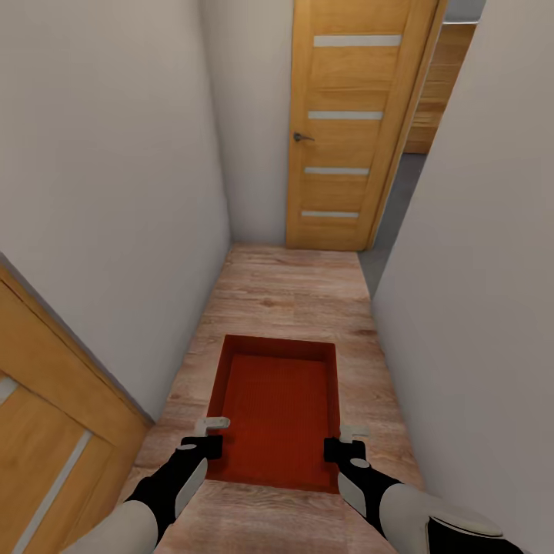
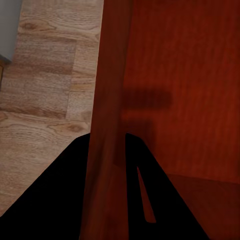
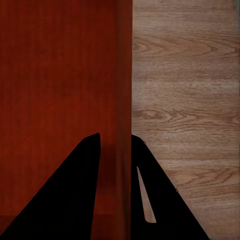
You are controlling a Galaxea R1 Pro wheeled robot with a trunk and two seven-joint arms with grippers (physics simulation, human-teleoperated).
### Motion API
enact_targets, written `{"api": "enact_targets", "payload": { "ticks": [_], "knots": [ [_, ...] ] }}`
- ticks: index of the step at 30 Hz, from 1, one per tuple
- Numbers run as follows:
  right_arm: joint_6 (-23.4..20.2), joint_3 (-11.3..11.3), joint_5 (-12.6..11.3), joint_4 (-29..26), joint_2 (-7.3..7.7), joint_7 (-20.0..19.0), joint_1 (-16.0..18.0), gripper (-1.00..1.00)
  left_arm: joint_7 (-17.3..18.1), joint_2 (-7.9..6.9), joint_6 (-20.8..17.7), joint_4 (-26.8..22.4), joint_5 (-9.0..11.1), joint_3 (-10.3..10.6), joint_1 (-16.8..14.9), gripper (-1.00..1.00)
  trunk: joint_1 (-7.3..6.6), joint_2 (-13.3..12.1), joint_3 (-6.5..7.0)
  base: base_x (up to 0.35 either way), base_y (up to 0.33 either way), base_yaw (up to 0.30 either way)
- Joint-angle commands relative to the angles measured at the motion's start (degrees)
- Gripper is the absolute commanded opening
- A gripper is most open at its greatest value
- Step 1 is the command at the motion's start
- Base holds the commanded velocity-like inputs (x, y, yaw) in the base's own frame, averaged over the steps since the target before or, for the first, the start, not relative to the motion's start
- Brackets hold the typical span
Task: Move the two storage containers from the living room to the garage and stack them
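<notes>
One orange-red storage container [image 1: 277,412] hangs level above the light wood-plank floor [image 1: 292,292] of a narrow hallway, held between my two arms. My left gripper [image 1: 209,435] is shut on its left side wall [image 2: 107,100], and one finger sits inside the bin while the other is outside. My right gripper [image 1: 345,443] is shut the same way on the right side wall [image 3: 125,75]. The left wrist view shows the left gripper [image 2: 108,138] astride the thin wall. The right wrist view shows the same for the right gripper [image 3: 116,138]. The ribbed bottom is empty.
White walls [image 1: 115,192] close in on both sides. A wooden door [image 1: 342,123] with frosted strips stands open ahead. To its right an opening shows a dark grey floor [image 1: 392,215] and wooden slats [image 1: 440,77], seemingly the garage. Another wooden door [image 1: 46,438] is at the near left.
</notes>
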State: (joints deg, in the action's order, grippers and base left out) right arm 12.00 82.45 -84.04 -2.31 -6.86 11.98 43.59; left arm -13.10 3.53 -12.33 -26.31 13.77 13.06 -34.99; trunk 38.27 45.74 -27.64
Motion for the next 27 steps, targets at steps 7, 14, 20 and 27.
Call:
{"api": "enact_targets", "payload": {
  "ticks": [7, 14, 20, 27],
  "knots": [
    [0.0, 1.2, -0.8, 1.1, 0.09, 0.1, 0.0, -1.0, -0.8, -2.22, 0.6, -2.3, -0.1, -0.8, -0.1, -1.0, 0.04, 0.0, -0.07, 0.321, 0.0, 0.0],
    [0.0, 1.2, -0.8, 1.1, 0.09, 0.1, 0.0, -1.0, -0.8, -2.21, 0.6, -2.3, -0.1, -0.8, -0.1, -1.0, 0.04, 0.0, -0.07, 0.321, 0.0, 0.0],
    [0.0, 1.2, -0.8, 1.1, 0.09, 0.1, 0.0, -1.0, -0.8, -2.21, 0.6, -2.3, -0.1, -0.8, -0.1, -1.0, 0.04, 0.0, -0.07, 0.321, 0.0, 0.0],
    [0.0, 1.2, -0.8, 1.1, 0.09, 0.1, 0.0, -1.0, -0.8, -2.26, 0.6, -2.3, -0.1, -0.8, -0.1, -1.0, 0.04, 0.0, -0.07, 0.321, 0.0, -0.114]
  ]
}}
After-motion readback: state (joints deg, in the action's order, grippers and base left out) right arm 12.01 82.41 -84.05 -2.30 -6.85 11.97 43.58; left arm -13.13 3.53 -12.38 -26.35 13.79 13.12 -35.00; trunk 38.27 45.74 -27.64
